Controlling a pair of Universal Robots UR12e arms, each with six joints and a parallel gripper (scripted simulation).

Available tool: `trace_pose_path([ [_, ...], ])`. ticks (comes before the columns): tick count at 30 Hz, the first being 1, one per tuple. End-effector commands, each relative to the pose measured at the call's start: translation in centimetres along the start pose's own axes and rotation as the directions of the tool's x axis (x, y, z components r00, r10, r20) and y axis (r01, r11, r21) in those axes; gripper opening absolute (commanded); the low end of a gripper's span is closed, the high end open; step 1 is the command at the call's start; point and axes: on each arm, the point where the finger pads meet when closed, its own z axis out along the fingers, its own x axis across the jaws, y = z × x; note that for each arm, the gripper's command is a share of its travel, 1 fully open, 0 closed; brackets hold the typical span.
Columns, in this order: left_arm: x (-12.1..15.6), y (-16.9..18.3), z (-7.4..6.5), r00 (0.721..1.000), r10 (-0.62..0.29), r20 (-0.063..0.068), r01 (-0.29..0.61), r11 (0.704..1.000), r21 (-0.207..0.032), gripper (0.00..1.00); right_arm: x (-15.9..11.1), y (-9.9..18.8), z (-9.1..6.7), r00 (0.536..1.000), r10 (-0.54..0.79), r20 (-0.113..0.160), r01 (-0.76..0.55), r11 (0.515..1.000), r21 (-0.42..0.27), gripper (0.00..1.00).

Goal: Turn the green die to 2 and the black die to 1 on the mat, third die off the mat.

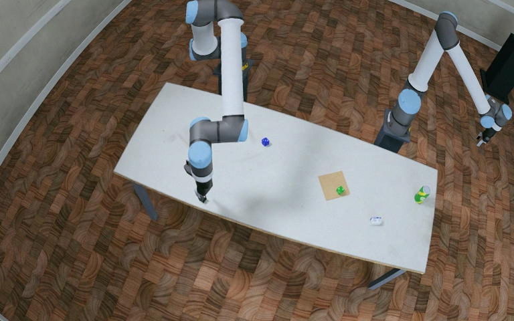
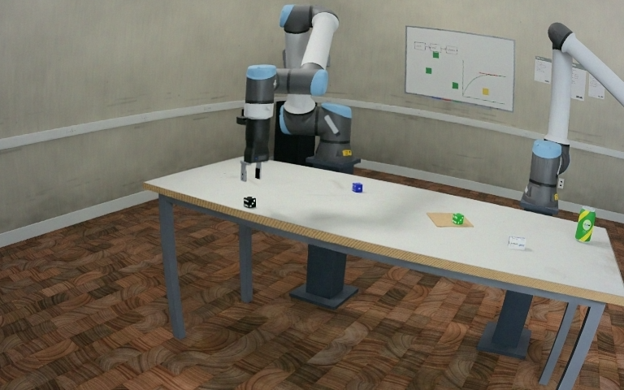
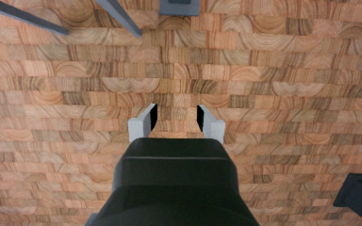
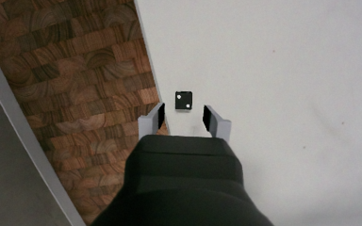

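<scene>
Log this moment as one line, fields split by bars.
right claw: open, above table | black die: 2 up, off mat | green die: on mat | left claw: open

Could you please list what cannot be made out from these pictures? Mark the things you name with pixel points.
- Black die (image 2: 249,202) (image 4: 184,100): hidden in the top view behind the right pincer (image 1: 201,197) (image 2: 250,171) (image 4: 184,118).
- Left pincer (image 1: 480,139) (image 3: 176,118): outside the exterior view, where the right edge cuts off its arm.
- Green die (image 1: 340,190) (image 2: 457,218): top pips too small to count surely in the top and exterior views.
- White box (image 1: 375,221) (image 2: 517,242): print too small to read in both.
</scene>
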Motion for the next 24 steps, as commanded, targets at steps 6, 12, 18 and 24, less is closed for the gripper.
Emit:
trace_pose_path([
  [6, 0.21, -0.07, 0.19, 1.0, -0.002, -0.001, 0.002, 1.0, 0.002, 1.0, -0.03, -0.34, -0.11, 1.0, -0.025, 0.001, 0.025, 1.0, -0.002, 1.0],
  [12, 0.21, -0.07, 0.19, 1.0, -0.002, -0.001, 0.002, 1.0, 0.002, 1.0, -0.03, -0.34, -0.11, 1.0, -0.025, 0.001, 0.025, 1.0, -0.002, 0.87],
  [18, 0.21, -0.07, 0.19, 1.0, -0.002, -0.001, 0.002, 1.0, 0.002, 1.0, -0.03, -0.34, -0.11, 1.0, -0.025, 0.001, 0.025, 1.0, -0.002, 0.87],
  [24, 0.21, -0.07, 0.19, 1.0, -0.002, -0.001, 0.002, 1.0, 0.002, 1.0, -0.03, -0.34, -0.1, 1.0, -0.025, 0.001, 0.025, 1.0, -0.002, 0.87],
])
